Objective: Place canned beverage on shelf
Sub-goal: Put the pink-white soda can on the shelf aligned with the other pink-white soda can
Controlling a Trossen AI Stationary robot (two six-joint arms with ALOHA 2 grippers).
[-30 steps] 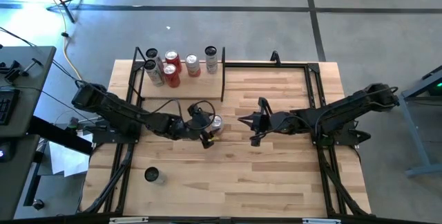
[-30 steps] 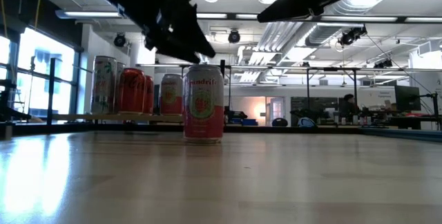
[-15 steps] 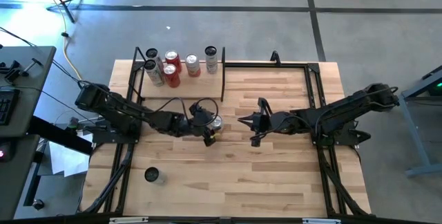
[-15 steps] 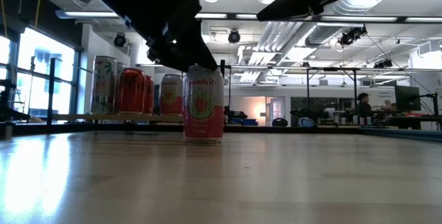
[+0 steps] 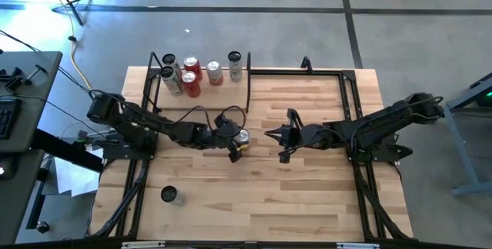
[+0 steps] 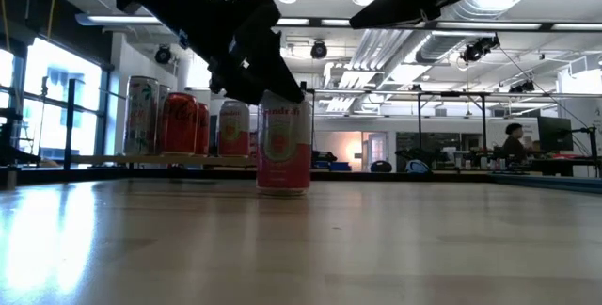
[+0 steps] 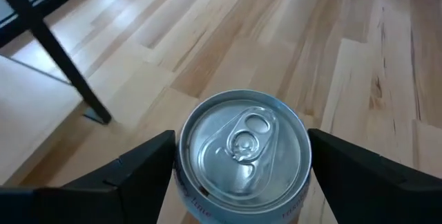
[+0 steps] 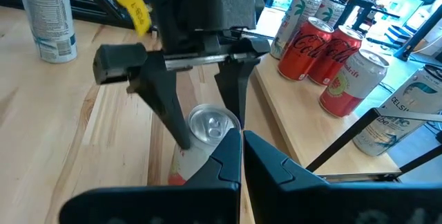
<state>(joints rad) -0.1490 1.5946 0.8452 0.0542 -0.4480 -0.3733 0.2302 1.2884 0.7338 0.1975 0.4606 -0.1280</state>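
High view, left edge: a lone can (image 5: 169, 195) stands upright near the front left of the table (image 5: 307, 195), well apart from everything else.
Shelf (image 5: 201, 97): light-wood board with black uprights at the table's rear left corner; it carries six upright cans, among them two red cans (image 5: 191, 76) and a tall pale can (image 5: 235, 65) at its right end.
Left gripper (image 5: 235, 137): at table centre, just in front of the shelf's right end, lowered over the target can.
Left gripper fingers (image 7: 141, 162): spread apart, one on each side of the can at its top rim; contact with the can wall cannot be confirmed from the left wrist view.
Target can (image 6: 283, 145): pink and red, upright on the tabletop, in front of the shelf and not on it; silver lid with pull tab faces up.
Right gripper (image 5: 270, 134): held above the table just right of the target can, pointing toward it, not touching.
Right gripper fingers (image 8: 221, 162): closed together, holding nothing.
Low view, right background: a person (image 6: 514, 140) far off in the room.
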